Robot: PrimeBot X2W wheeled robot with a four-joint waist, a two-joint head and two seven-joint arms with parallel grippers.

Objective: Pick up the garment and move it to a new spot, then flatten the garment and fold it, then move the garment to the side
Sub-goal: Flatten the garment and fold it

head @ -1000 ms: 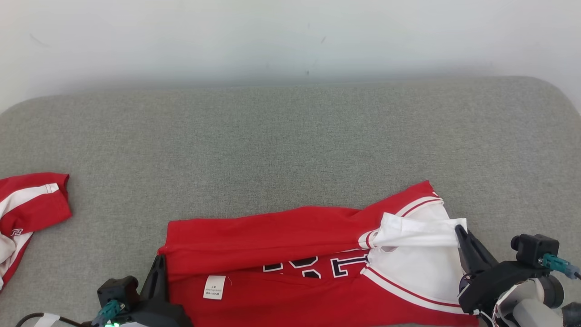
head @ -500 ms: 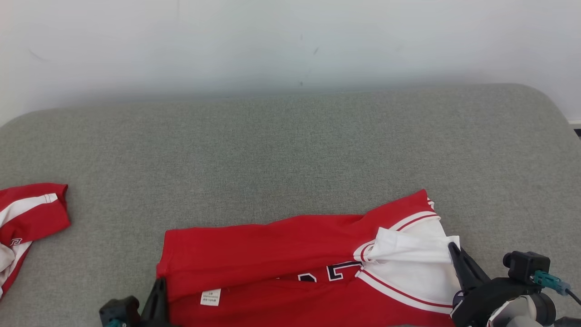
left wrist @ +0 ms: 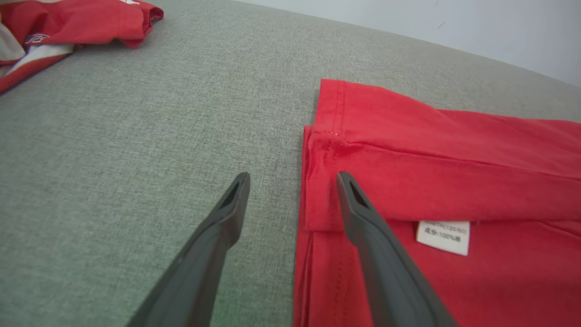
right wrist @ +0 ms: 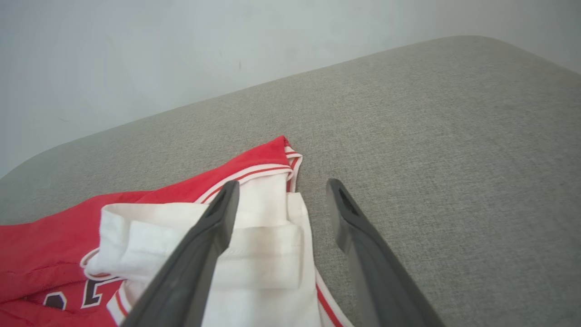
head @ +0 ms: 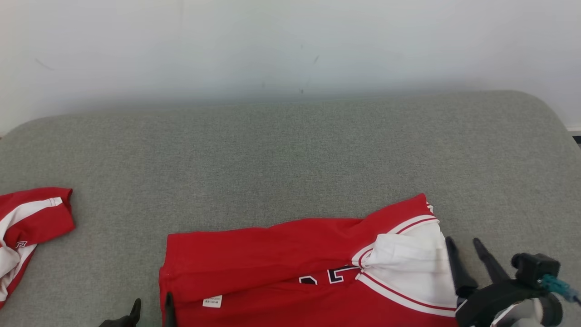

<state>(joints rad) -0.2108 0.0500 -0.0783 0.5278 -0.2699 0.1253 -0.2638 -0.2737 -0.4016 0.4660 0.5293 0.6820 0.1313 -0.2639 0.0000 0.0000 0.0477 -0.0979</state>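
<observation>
Lying folded along the front edge of the grey fabric surface [head: 290,159]: the red garment [head: 272,259], a wide-open gripper at each end.

Garment is a red jersey with white trim and dark lettering, doubled over lengthwise, right of centre on the surface; white panel bunched at its right end, small white label [left wrist: 442,237] showing near its left end. Left gripper [left wrist: 292,177] has its fingers spread wide, holding nothing, one finger over bare fabric and the other over the garment's left hem; contact cannot be told. Right gripper [right wrist: 283,184] is spread likewise and empty, one finger over the white panel, the other over bare surface just beside the cloth. Second red-and-white garment [head: 32,222] lies crumpled at the surface's left edge, well apart. Pale wall [head: 290,45] runs behind the far edge.
</observation>
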